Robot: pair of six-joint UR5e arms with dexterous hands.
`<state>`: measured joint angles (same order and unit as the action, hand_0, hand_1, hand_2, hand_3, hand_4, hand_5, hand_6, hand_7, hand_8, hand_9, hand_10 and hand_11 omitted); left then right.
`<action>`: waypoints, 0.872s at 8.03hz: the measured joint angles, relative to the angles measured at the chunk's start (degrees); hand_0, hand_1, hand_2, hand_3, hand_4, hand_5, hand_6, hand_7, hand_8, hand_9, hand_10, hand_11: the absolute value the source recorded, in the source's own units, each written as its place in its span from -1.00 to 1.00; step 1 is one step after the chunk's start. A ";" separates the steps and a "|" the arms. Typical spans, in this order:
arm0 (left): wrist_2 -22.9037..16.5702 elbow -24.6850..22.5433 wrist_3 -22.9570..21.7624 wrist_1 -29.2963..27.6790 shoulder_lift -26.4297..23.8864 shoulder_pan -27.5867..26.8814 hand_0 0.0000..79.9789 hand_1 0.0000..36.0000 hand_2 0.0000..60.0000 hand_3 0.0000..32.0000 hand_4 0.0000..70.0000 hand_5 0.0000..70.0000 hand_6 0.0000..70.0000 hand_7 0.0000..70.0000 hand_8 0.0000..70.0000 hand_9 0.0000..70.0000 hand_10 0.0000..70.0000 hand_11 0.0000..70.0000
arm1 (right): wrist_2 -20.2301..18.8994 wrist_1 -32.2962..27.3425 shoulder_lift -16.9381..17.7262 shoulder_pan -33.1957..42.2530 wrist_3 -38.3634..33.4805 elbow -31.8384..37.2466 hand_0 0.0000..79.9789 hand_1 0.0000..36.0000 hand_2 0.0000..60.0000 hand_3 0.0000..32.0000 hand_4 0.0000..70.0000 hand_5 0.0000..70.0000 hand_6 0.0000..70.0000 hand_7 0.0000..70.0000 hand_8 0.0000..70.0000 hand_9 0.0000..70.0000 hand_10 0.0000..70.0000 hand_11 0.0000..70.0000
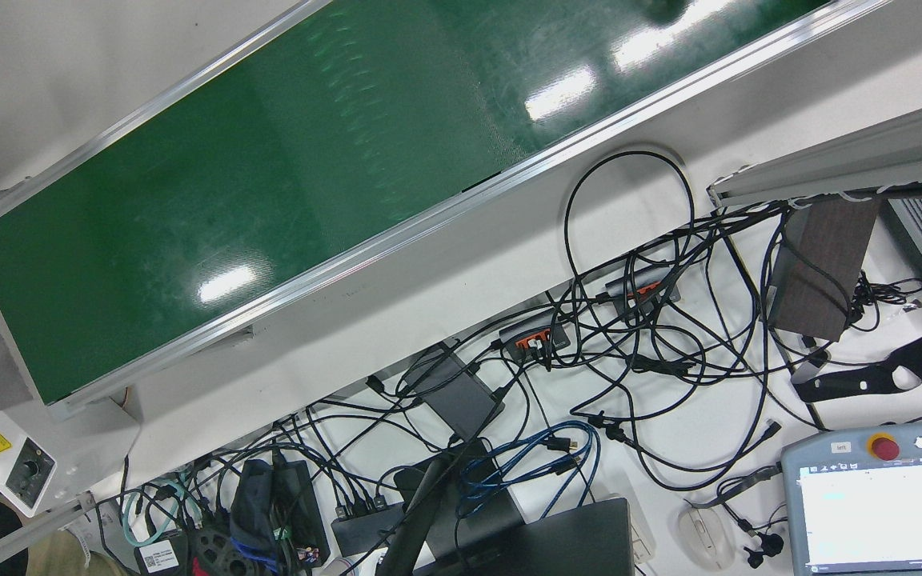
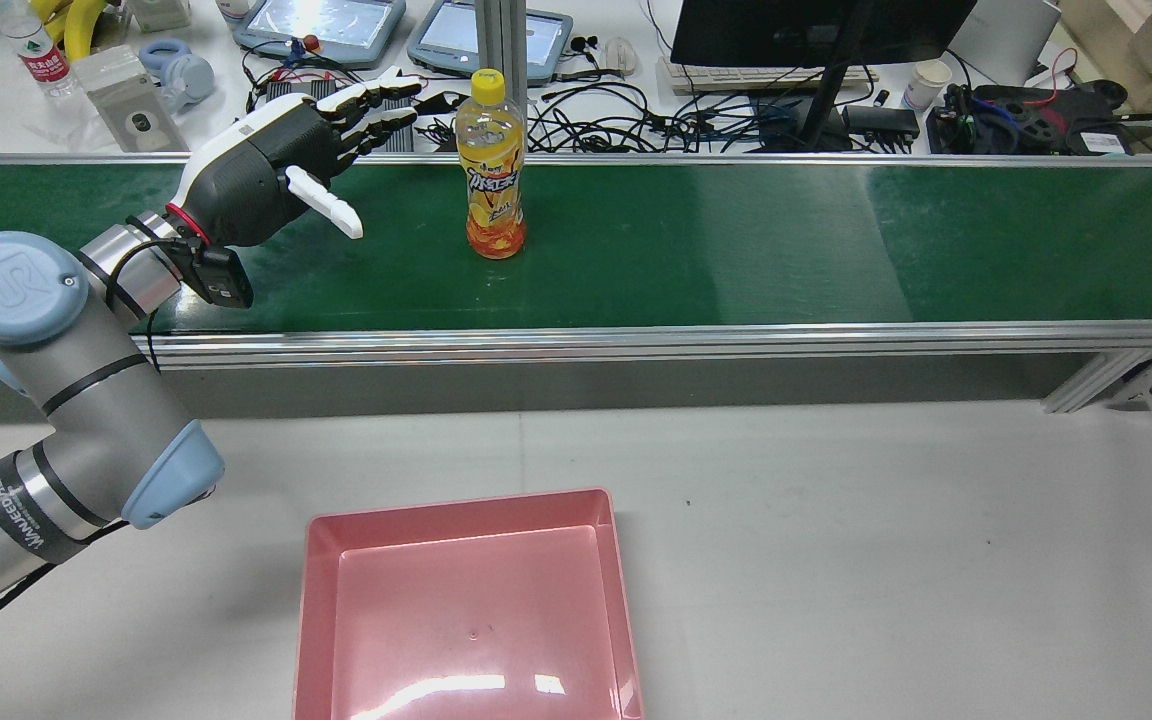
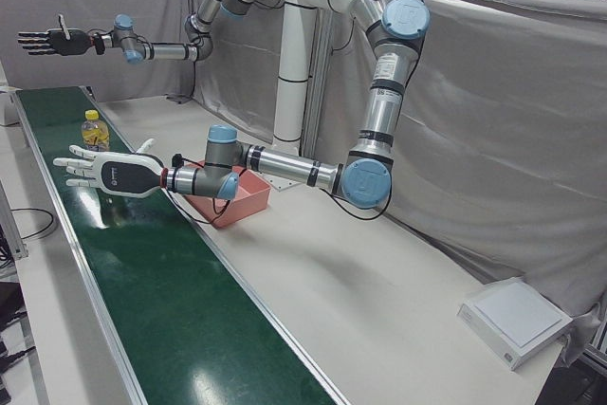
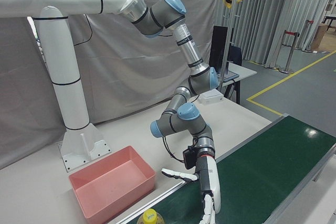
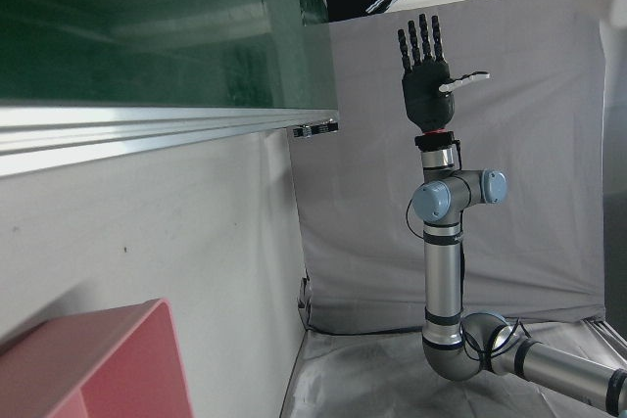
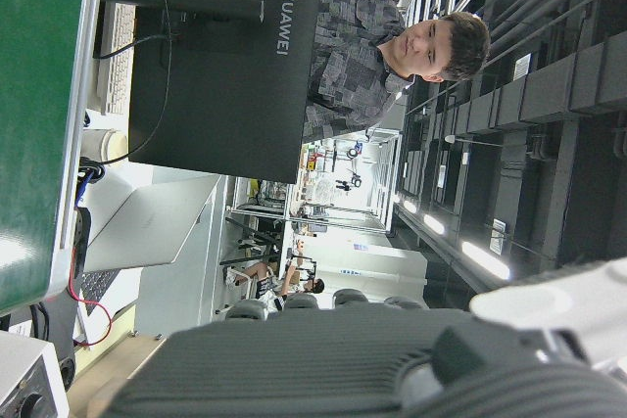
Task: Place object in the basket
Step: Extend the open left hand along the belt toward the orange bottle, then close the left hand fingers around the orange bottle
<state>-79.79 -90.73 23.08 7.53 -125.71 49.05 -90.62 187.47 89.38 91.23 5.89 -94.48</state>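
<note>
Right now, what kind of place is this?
Probably a robot lab or workshop: a long green conveyor belt, robot arms on a white post, and a desk crowded with cables and screens.

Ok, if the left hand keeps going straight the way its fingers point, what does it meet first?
Probably nothing on the belt. The open left hand points across the belt, past the bottle, with a gap between, though depth is unclear.

Grey curtains [image 3: 493, 120] were hung behind the station; yellow floor lines [image 4: 294, 72] and possibly ceiling strip lights [image 6: 490, 261] were seen.
</note>
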 measured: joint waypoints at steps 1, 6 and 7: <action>0.31 1.09 0.08 -0.14 -0.85 -0.27 0.51 -0.84 -1.00 -0.86 -0.64 -0.53 -0.98 -0.97 -0.74 -0.64 -0.96 -0.90 | 0.00 0.00 0.00 0.00 0.00 0.00 -1.00 -1.00 -1.00 -1.00 -1.00 -1.00 -1.00 -1.00 -1.00 -1.00 -1.00 -1.00; 0.54 3.20 0.15 -0.41 -3.12 -0.76 0.51 -0.85 -1.00 -0.88 -0.64 -0.52 -0.98 -0.97 -0.73 -0.64 -0.96 -0.90 | 0.00 0.00 0.00 0.00 -0.06 -0.08 -1.00 -1.00 -1.00 -1.00 -1.00 -1.00 -1.00 -1.00 -1.00 -1.00 -1.00 -1.00; 0.53 3.64 0.15 -0.41 -3.71 -0.79 0.51 -0.84 -1.00 -0.88 -0.64 -0.51 -0.98 -0.97 -0.73 -0.63 -0.95 -0.89 | 0.00 0.00 0.00 0.00 -0.08 -0.08 -1.00 -1.00 -1.00 -1.00 -1.00 -1.00 -1.00 -1.00 -1.00 -1.00 -1.00 -1.00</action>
<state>-79.26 -87.08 23.24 7.11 -129.41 48.27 -90.62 187.47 89.38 91.23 5.81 -94.57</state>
